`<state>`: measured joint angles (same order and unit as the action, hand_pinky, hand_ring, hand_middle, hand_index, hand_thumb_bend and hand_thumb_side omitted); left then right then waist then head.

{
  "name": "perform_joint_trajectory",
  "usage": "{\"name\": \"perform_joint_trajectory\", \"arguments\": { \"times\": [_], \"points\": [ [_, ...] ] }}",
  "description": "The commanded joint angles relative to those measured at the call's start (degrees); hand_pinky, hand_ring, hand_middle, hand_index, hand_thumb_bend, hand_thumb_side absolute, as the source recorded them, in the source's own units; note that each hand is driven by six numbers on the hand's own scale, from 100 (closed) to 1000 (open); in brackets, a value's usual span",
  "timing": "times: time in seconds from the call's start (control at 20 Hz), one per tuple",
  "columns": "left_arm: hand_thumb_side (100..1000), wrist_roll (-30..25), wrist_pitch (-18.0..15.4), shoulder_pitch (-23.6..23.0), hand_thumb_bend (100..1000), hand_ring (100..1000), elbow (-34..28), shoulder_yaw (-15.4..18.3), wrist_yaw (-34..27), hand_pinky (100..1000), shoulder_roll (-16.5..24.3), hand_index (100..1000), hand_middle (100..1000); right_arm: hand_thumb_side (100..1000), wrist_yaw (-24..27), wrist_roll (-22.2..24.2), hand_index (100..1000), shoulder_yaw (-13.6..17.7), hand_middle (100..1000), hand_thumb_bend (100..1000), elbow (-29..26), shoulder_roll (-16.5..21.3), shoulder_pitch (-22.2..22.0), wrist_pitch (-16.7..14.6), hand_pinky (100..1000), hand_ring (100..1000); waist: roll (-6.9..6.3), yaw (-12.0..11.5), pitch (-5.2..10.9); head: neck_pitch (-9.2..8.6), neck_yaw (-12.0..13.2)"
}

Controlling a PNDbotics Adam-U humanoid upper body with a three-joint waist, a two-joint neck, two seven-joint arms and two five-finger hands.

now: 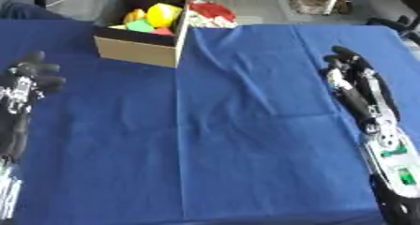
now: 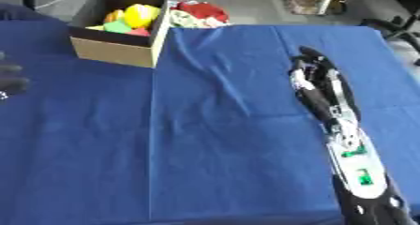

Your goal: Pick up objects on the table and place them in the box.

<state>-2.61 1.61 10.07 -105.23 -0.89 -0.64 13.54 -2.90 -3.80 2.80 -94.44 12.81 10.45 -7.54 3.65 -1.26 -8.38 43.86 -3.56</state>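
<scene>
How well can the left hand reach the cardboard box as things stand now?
Probably yes. The left hand rests open at the left edge, and only bare blue cloth lies between it and the cardboard box, which stands at the far left of the table. Nothing blocks the way.

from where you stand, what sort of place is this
Probably an office or lab set up for robot trials: a table under a blue cloth, a cardboard box of colourful items, and grey floor with an office chair beyond.
</scene>
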Motion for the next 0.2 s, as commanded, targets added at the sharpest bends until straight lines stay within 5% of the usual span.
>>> {"name": "perform_joint_trajectory", "arguments": {
  "times": [0.05, 0.2],
  "points": [
    [784, -0.34, -0.17, 0.38, 100, 696, -0.51, 0.2, 0.68, 759, 0.04, 888, 699, 461, 1.45, -0.66, 850, -0.19, 688, 100, -1.38, 0.41, 0.01, 0.27, 745, 642, -0.78, 0.03, 0.08, 0.26, 0.98],
    [784, -0.28, -0.14, 0.42, 100, 693, -0.49, 0.26, 0.72, 758, -0.21, 888, 697, 456, 1.45, -0.53, 847, -0.72, 680, 100, -1.37, 0.3, -0.29, 0.44, 744, 637, -0.94, -0.06, 0.19, 0.26, 1.23]
  ]
}}
